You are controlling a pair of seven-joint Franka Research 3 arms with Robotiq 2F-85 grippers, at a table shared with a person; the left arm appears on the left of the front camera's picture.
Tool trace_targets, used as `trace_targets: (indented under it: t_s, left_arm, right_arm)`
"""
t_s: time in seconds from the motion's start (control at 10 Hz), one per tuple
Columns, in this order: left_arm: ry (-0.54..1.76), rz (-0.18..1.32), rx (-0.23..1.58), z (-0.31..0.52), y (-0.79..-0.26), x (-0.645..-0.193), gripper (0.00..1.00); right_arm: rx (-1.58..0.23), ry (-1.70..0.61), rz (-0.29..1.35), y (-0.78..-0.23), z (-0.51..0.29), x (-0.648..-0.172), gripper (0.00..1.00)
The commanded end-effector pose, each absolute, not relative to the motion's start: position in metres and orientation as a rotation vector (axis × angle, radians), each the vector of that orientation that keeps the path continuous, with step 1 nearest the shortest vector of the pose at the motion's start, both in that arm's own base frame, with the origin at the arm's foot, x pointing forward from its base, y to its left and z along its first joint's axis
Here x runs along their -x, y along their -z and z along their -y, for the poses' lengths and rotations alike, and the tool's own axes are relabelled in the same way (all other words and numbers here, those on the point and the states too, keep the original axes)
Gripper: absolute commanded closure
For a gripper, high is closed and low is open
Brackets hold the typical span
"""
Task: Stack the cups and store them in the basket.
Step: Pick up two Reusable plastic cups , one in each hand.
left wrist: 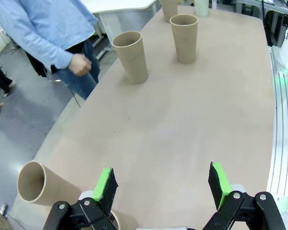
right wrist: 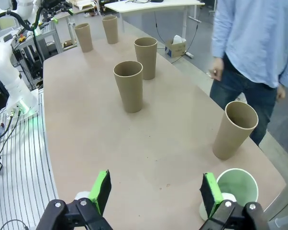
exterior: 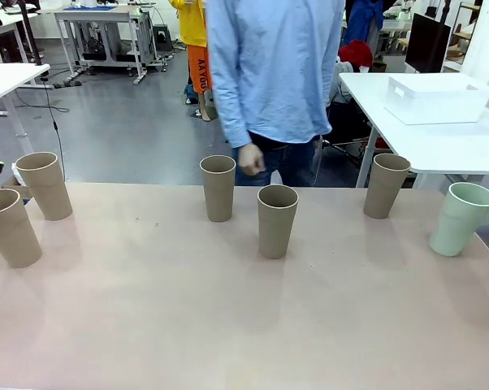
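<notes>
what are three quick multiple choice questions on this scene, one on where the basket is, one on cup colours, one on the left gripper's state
1. Where is the basket?
A) in the person's hands
B) on a separate white table at the far right
C) on the floor

2. How many of the cups are tan-brown?
A) three
B) six
C) five

3. What state is the left gripper in?
A) open
B) shut on a cup
C) shut on the basket

Answers:
1 B: the front view shows it on the neighbouring table, away from the cups.
2 C: there are five tan ones plus one mint-green cup at the right.
3 A: the left wrist view shows its green pads set wide apart.
</notes>
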State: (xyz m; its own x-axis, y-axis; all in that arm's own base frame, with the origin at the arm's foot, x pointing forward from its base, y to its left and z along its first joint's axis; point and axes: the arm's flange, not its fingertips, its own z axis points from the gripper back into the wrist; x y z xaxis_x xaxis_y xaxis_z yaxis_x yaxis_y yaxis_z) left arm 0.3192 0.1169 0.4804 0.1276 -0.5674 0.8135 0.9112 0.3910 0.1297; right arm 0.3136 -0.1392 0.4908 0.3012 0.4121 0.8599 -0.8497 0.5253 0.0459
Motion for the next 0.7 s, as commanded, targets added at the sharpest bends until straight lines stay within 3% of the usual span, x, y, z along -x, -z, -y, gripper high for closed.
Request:
trace_targets:
  t_s: [0.0, 0.6]
  left_arm:
    - [1.146, 0.949, 0.461, -0.1172, -0.4807, -0.322, 0.0]
    - [1.146, 0.949, 0.461, -0.1172, -0.4807, -0.322, 0.0]
  right_arm:
    - [-0.565, -0.916, 0.95, -0.4911, 0.1407, -0.3162, 0.0]
    - [-0.565, -0.916, 0.95, -0.4911, 0.1407, -0.3162, 0.0]
